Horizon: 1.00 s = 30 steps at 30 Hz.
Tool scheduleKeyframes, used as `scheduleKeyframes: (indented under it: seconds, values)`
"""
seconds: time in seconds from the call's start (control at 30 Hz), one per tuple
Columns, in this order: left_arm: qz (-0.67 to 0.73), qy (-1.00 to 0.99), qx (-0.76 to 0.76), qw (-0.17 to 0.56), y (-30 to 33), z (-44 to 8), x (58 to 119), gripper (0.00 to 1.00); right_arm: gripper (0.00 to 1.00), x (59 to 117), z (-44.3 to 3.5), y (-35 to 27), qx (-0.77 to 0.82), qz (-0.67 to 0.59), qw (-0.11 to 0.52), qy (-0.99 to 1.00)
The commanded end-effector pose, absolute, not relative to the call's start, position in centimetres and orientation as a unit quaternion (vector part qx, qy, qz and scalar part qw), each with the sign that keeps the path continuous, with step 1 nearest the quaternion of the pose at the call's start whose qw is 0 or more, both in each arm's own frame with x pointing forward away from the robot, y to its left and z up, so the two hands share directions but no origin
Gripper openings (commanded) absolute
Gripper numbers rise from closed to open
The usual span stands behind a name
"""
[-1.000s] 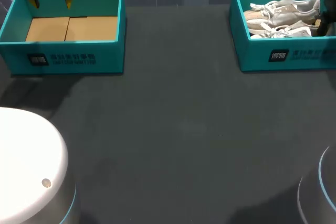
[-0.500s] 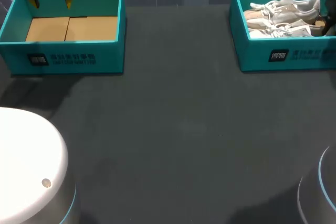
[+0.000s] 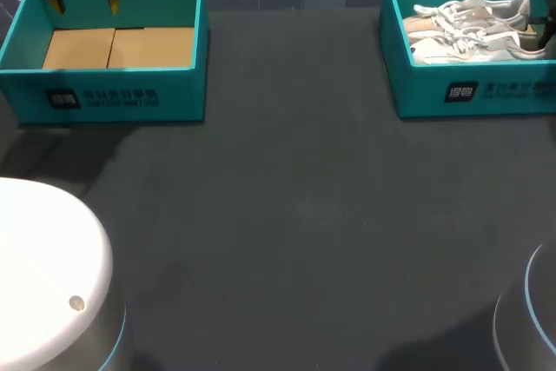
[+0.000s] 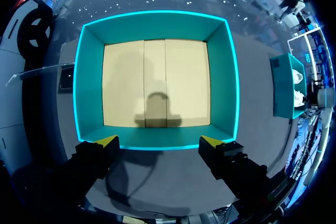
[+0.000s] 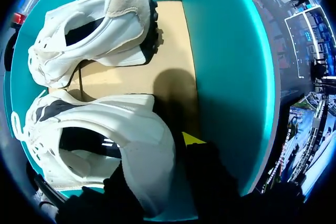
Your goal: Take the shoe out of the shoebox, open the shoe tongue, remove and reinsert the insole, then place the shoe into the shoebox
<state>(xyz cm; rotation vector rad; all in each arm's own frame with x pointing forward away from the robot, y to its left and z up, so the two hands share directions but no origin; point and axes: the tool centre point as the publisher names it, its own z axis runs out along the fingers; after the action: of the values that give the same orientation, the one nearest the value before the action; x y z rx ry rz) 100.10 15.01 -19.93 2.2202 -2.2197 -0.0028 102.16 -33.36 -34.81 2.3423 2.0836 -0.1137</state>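
Gripping heel of near shoe with my right claw inside right shoebox | second shoe lying alongside it | left claw hanging wide open over empty box

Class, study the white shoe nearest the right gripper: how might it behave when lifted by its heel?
The near shoe probably feels light for its size: a low sneaker with a soft-looking upper. Held at the heel by the right gripper, its toe would likely droop. Its loose laces may dangle and catch on the shoebox wall.
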Motion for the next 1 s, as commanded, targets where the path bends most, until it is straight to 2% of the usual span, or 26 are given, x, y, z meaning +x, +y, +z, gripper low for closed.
scheduleKeyframes:
  seconds: [0.03,1.0]
  values:
    - [-0.001,-0.707,0.707,0.001,15.0,-19.9,100.1,1.0,0.0,102.4,-33.5,-33.6,0.751,-0.032,0.003,0.659]
    - [-0.001,-0.707,0.707,0.001,15.0,-19.9,100.1,1.0,0.0,103.1,-23.7,-33.8,0.769,-0.054,0.044,0.635]
